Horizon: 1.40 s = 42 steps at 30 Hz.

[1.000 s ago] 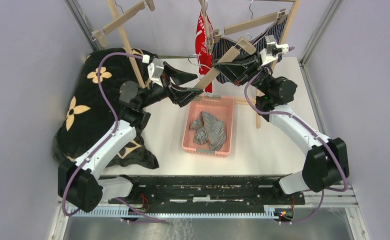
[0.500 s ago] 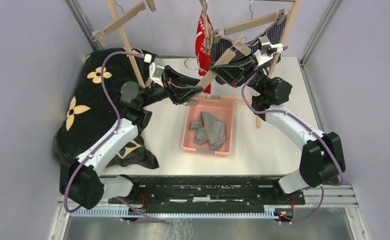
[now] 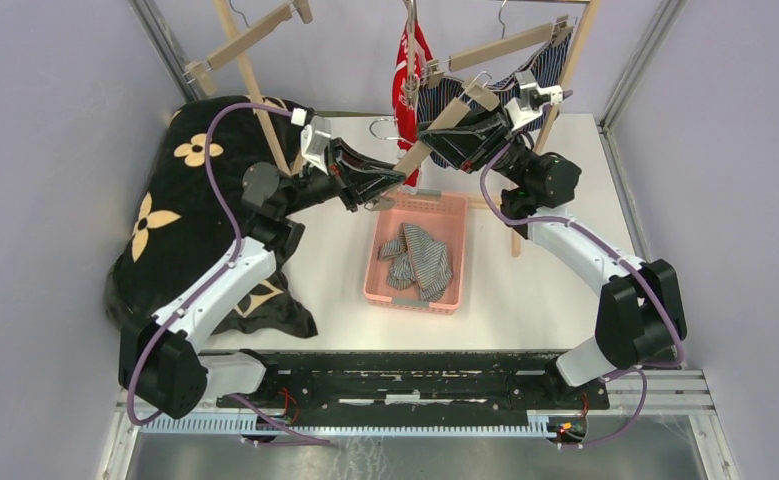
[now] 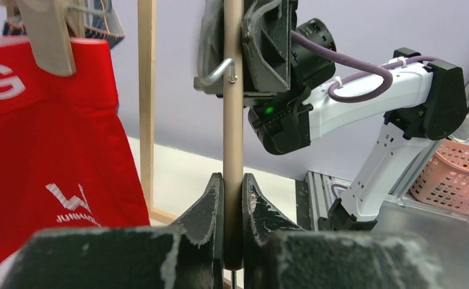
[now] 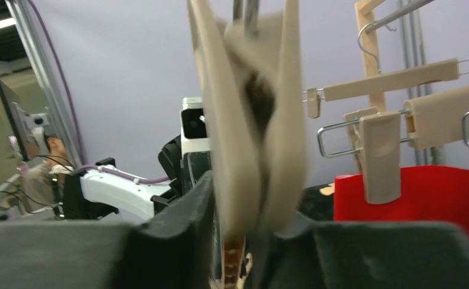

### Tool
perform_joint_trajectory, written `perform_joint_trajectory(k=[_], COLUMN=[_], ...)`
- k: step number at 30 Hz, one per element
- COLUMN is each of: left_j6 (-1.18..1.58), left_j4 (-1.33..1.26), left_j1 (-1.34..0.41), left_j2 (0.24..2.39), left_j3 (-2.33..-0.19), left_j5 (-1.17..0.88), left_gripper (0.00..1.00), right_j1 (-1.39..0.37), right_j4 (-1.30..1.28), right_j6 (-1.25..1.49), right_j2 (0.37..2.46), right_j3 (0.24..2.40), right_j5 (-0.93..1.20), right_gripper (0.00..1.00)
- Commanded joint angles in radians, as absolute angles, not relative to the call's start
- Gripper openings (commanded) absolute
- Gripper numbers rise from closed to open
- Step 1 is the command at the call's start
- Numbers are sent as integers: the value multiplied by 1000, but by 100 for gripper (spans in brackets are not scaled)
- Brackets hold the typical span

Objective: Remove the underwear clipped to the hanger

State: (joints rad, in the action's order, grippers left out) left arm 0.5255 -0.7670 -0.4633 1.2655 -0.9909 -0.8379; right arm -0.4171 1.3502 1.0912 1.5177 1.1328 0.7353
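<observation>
— Which way does the bare hanger [image 4: 233, 132] run?
— Near-left to far-right. The left gripper [image 4: 232, 183] is clamped tight on its near end, and the right gripper [image 5: 244, 205] is opening around the bar farther up.
— And the underwear?
— The red briefs [image 4: 51, 150] hang just beyond the bar at far centre, seemingly within either arm's reach. The blue boxers [image 3: 540, 65] hang far right, and the striped briefs [image 3: 420, 260] lie in the basket [image 3: 412, 303] below.

left hand [image 4: 232, 183] now closed, clamping hanger bar [image 4: 232, 132]
</observation>
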Motion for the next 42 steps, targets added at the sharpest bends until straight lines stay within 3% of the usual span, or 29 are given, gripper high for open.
perform_joint_trajectory(k=[1,4,9,19,28,36,42], left_j6=[428,346,231,109,20,-29,-24], left_j4=[-587,-413,-91,298,623,637,588], left_j1=[-480,-479,-479,-479,-479,-471,-392], left_j2=[1182,1100,972,817,937,1181,1392], left_j3=[-1021,-1030,-1073,-1252,-1458,-1608,-1824], left_j5=[-806,-732,-554,-213,221,244,124], left_gripper=[3,3,3,3,3,3,3], right_j1=[-429,-429,-430,-431,-436,-436,-435], right_j4=[1380,1273,1016,532,285,259,259], right_j6=[1061,968,769,396,271,253,256], right_j2=[1467,1416,1306,1046,947,930,961], right_j3=[1145,1106,1047,878,831,833,834], right_j5=[749,744,746,551,436,425,443], right_gripper=[40,68,76,76,73,73,72])
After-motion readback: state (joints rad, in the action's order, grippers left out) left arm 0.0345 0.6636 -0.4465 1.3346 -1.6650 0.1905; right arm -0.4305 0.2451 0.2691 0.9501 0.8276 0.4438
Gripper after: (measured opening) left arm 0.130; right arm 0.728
